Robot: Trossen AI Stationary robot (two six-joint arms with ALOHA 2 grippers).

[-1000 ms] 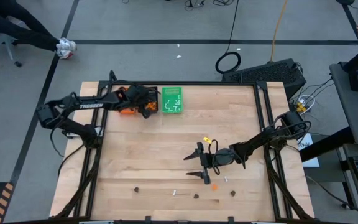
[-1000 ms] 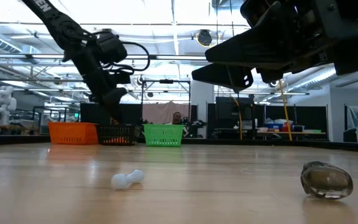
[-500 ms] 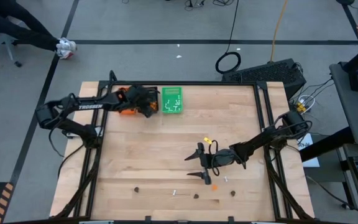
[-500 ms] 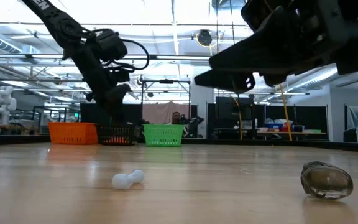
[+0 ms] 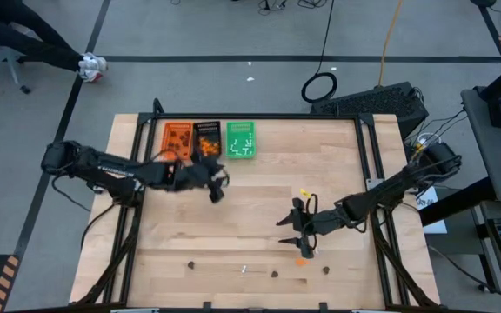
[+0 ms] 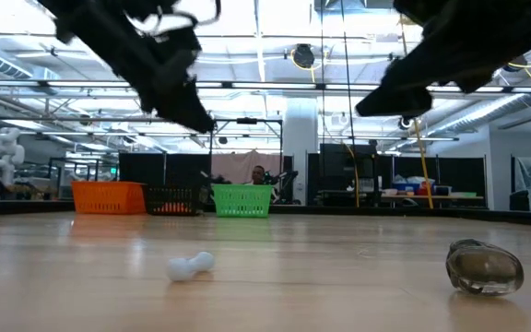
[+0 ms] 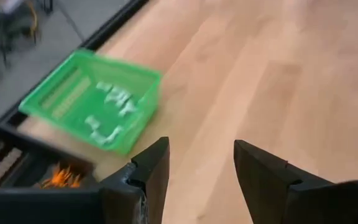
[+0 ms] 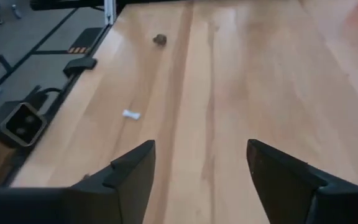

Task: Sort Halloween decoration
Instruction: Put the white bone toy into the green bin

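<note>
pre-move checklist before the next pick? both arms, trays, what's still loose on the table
1. Left gripper fingers open, nothing between them: ok.
2. Right gripper fingers open, empty: ok.
3. Orange tray, black tray and green tray lined up at the far edge, uncovered: ok.
4. Right gripper directly over the orange piece: cannot tell.
5. Table sorted: not ok; white stick and dark brown pieces lie loose near the front edge.

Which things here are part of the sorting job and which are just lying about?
Job: white stick; dark brown blob; orange blob; orange tray, black tray, green tray.

Lying about: cable coil and keyboard beyond the table.
</note>
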